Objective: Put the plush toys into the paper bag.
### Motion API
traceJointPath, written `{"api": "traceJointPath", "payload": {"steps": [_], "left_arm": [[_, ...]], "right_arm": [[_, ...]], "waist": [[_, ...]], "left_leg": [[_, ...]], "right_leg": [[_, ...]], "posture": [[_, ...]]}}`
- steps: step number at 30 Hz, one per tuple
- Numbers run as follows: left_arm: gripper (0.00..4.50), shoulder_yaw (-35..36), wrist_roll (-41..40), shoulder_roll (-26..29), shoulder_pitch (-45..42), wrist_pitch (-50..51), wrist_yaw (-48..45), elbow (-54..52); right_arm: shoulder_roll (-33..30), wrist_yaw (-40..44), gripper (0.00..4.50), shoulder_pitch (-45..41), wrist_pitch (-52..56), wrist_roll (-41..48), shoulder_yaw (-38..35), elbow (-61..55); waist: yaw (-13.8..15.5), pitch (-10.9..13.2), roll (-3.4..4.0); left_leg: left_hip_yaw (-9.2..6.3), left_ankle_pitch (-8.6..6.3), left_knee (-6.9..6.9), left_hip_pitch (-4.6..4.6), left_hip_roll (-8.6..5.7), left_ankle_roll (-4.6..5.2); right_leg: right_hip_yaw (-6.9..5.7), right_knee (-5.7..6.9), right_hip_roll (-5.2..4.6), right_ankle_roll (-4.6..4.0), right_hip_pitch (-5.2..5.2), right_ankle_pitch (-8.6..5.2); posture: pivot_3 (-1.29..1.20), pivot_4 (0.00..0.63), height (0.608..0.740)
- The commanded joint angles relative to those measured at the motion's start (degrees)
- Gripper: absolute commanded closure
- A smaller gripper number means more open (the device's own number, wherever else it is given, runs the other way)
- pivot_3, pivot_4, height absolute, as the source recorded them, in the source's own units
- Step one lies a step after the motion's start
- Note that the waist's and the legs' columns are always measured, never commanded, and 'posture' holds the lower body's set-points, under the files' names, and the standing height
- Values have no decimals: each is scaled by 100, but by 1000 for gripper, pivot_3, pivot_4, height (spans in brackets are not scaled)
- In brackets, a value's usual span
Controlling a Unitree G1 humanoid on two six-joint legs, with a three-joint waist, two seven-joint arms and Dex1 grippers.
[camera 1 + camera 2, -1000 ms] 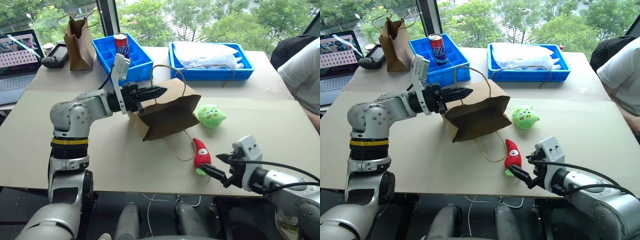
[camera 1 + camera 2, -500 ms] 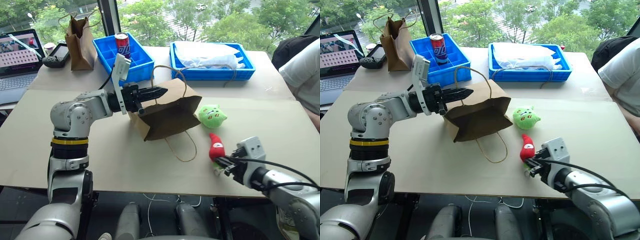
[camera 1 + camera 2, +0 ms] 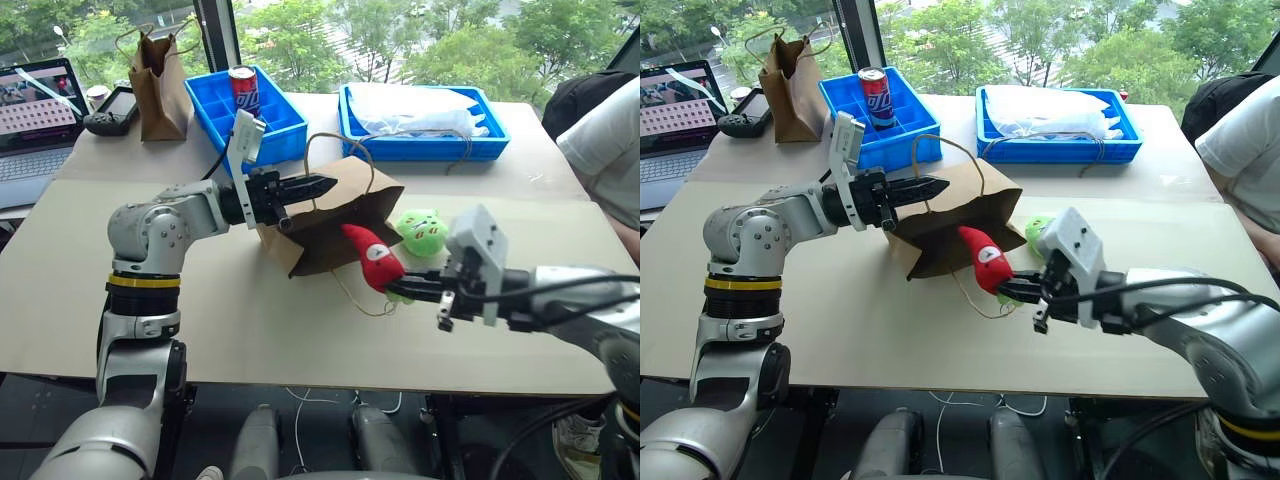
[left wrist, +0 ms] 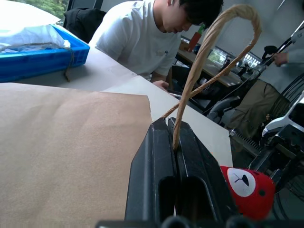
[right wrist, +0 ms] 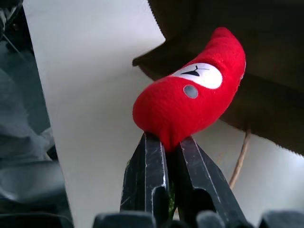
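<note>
Red chili toy pinched tight in right end effector, just before paper bag; bag handle clamped shut in left end effector. Green toy just behind right end effector, on bench.

A pale beige table spans the foreground. Behind it, a window gives onto green trees in daylight; a dark mullion divides the glass. A laptop sits at the far left edge. Two blue trays stand along the back, one with a can. A person in a white shirt sits at the right
</note>
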Motion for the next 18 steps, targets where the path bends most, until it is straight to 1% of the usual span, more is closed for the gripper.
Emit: {"api": "traceJointPath", "payload": {"steps": [1,3,5,9,11,13,15,18], "left_arm": [[4500,56,-65,10,-109,-91,-27,-159],[4500,68,-50,0,-88,-105,22,-165],[4500,70,-60,-19,-36,-103,60,-224],[4500,87,-112,-28,3,-57,96,-317],[4500,92,-143,-27,16,-33,104,-346],[4500,104,-186,-38,28,-3,126,-370],[4500,107,-212,-62,33,5,163,-383],[4500,137,-245,-109,33,20,223,-392]], "right_arm": [[299,193,4434,-532,-362,-475,708,459],[495,224,4434,-808,-559,-845,1066,849],[824,295,4434,-1134,-814,-1226,1459,1416],[1319,374,4434,-1541,-1136,-1694,1710,2257],[1576,330,4434,-1721,-1210,-1880,1716,2751],[1963,155,4434,-1797,-1126,-1831,1484,3198],[2186,82,4434,-1808,-1119,-1917,1412,3474],[2604,-186,4434,-1760,-1051,-1859,1096,3774]], "waist": [[16,0,0],[18,0,0],[21,0,0],[9,0,0],[5,0,0],[4,0,0],[4,0,0],[3,0,1]], "left_leg": [[-1,0,-1,-3,2,0],[-2,0,-4,-5,2,0],[-1,0,-4,-7,1,0],[-2,0,-1,-5,2,-1],[-1,0,-1,-5,2,-1],[-1,0,-2,-5,3,-1],[-2,0,-1,-4,4,-1],[-2,0,-2,-5,4,-1]], "right_leg": [[-2,-2,1,0,-3,0],[-3,-2,1,0,-6,0],[-3,-2,0,0,-8,0],[-3,4,1,-2,-9,1],[-3,5,1,-2,-9,1],[-4,6,1,-2,-10,1],[-5,10,2,-3,-11,2],[-5,11,1,-4,-12,2]], "posture": [[0,150,694],[0,150,694],[0,150,694],[0,150,694],[0,150,694],[0,150,694],[0,150,694],[0,150,694]]}}
